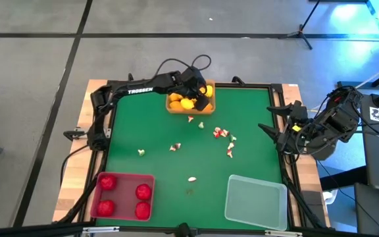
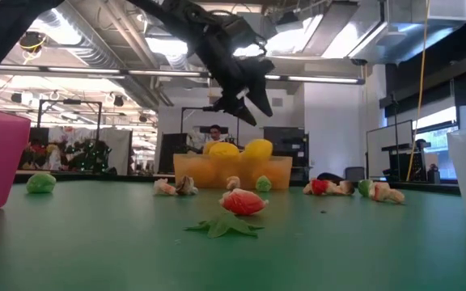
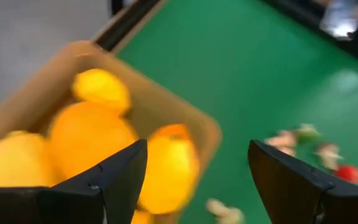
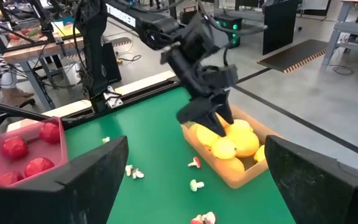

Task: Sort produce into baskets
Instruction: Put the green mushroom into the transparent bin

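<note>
high view | left gripper (image 1: 202, 99) — fingers apart, empty — above orange-tan basket (image 1: 174, 107)

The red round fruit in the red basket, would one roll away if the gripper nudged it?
Probably. The red fruits look round and smooth, so likely to roll, though the red basket wall should stop them. They look small, probably light, and might slip between fingers.

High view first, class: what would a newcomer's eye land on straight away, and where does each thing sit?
The translucent orange-tan basket heaped with yellow oval fruits sits at the table's far edge, with the left gripper open just above it. Four red round fruits fill the translucent red basket at the near left corner. Tiny whitish-and-red bits lie scattered over the green table, and the clear whitish basket at near right holds nothing.
</note>
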Action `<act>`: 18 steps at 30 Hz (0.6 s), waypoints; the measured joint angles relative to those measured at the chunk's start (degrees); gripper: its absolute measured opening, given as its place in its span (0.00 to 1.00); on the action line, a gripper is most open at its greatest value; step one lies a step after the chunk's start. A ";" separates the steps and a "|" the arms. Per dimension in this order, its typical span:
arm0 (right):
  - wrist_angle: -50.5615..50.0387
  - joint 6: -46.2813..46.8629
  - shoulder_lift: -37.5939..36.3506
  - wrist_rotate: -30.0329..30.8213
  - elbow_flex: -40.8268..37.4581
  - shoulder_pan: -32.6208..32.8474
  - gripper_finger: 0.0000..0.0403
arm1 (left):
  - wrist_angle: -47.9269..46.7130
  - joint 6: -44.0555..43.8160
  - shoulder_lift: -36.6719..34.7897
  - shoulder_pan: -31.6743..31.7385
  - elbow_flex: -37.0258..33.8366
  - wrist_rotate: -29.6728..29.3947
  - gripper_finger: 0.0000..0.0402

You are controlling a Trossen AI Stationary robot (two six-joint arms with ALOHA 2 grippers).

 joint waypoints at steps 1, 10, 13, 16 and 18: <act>0.00 0.00 0.00 0.00 0.00 0.00 0.93 | -0.44 -0.54 -0.94 -0.38 0.16 1.09 0.68; -0.10 -4.98 -1.21 -3.85 0.00 0.01 0.93 | -3.74 -11.07 -11.66 -3.42 0.41 0.66 0.69; -0.15 -7.55 -2.07 -7.72 0.00 0.00 0.93 | -9.07 -20.21 -13.01 -4.69 0.48 -1.06 0.69; -0.13 -9.43 -3.01 -11.44 0.00 0.02 0.93 | -14.36 -26.08 -12.87 -6.19 0.42 -0.88 0.69; -0.18 -9.67 -3.54 -13.73 0.00 0.00 0.93 | -17.22 -27.02 -12.37 -7.48 0.37 -0.23 0.69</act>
